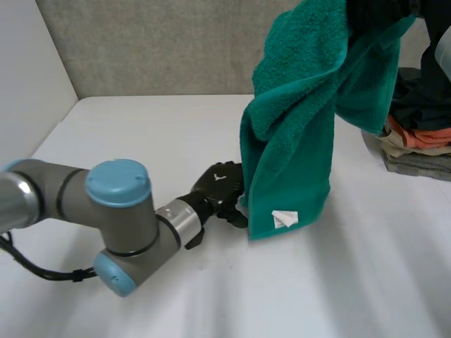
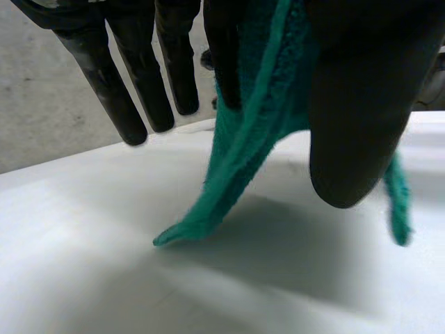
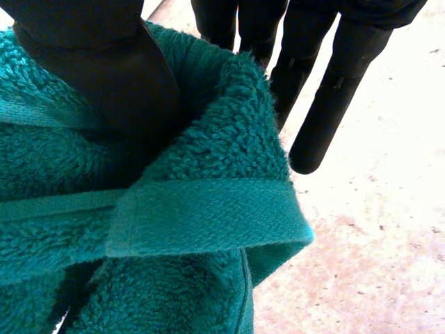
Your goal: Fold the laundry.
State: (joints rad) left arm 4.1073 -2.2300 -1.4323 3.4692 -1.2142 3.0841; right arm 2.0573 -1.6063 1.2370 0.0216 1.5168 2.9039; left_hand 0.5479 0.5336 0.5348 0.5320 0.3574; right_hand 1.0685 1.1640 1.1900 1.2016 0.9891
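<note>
Closest is the left arm (image 1: 116,211), grey with light-blue caps. It lies low over the white table (image 1: 141,134) and reaches toward the middle.

Next biggest is the green towel (image 1: 296,141). It hangs from high up on the right side, all bunched and folded over on itself, and drops down to the table. I cannot tell if its bottom end touches the table.

At the far right of the table sits a pile of clothes (image 1: 419,141), dark on top, then orange, then grey.

At the top, the right hand (image 3: 104,62) holds the towel up. Its thumb is pushed into the fluffy cloth just by a corner hem and grips it, while the other fingers stick out straight.

Down low, the left hand (image 1: 218,186) pinches the towel's side edge near the bottom between its thumb and one finger. Its other fingers point out straight.

Smallest is a white tag (image 1: 285,218) near the towel's bottom edge.
</note>
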